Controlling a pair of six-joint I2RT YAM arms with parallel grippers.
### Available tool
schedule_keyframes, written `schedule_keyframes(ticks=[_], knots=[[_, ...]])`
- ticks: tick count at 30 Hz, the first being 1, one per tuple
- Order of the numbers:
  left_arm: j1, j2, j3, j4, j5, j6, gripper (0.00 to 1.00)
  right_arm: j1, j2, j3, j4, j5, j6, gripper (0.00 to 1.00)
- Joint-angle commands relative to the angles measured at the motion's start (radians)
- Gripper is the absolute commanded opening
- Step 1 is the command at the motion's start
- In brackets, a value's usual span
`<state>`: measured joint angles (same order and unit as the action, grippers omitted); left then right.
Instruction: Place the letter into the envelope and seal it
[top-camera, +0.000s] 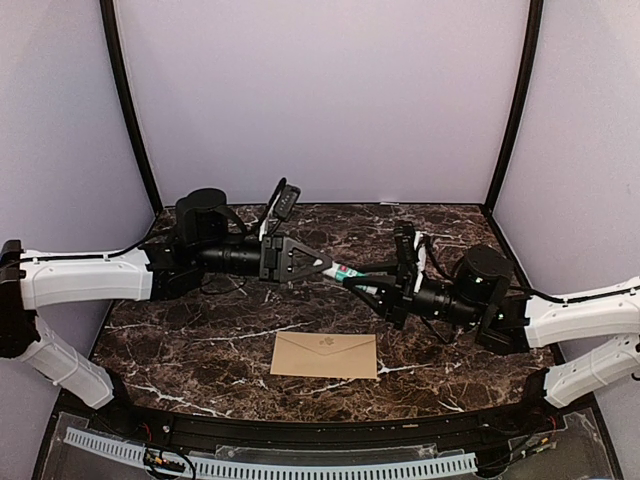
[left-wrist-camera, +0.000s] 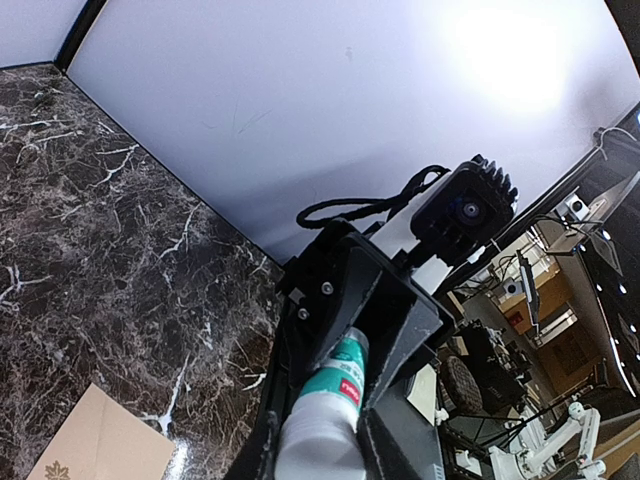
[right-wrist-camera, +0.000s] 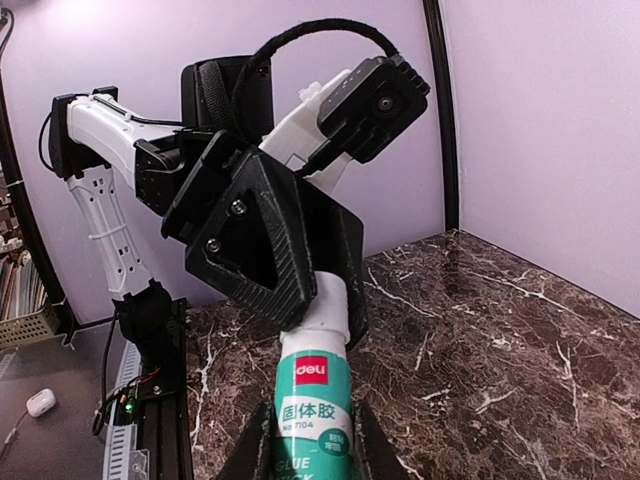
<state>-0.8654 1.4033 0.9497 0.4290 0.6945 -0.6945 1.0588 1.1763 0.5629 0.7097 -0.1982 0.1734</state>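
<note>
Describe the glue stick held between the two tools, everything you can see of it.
The glue stick is a plastic-looking tube with a teal-green body and a white cap. Its label carries a red "deli" logo, Chinese characters and the words "GLUE STICK". The cap appears to be on. It is held clear of the marble table, roughly level, bridging the two arms. The right tool clamps the green body and the left tool is part open around the white cap end. Nothing else touches it.

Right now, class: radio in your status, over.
Left gripper part open, right gripper shut on glue stick. Envelope flat on table, untouched. Letter unseen.
</note>
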Motion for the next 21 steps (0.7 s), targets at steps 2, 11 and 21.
schedule_keyframes(ticks=[2,11,21], knots=[[-0.008,0.024,0.018,0.066,0.042,-0.036,0.25,0.005,0.034,0.036,0.128,-0.045,-0.007,0.0],[-0.017,0.03,0.025,0.104,0.08,-0.067,0.25,0.005,0.087,0.068,0.155,-0.067,-0.033,0.0],[-0.027,0.021,0.024,0.1,0.093,-0.076,0.25,0.005,0.109,0.097,0.13,-0.073,-0.073,0.0]])
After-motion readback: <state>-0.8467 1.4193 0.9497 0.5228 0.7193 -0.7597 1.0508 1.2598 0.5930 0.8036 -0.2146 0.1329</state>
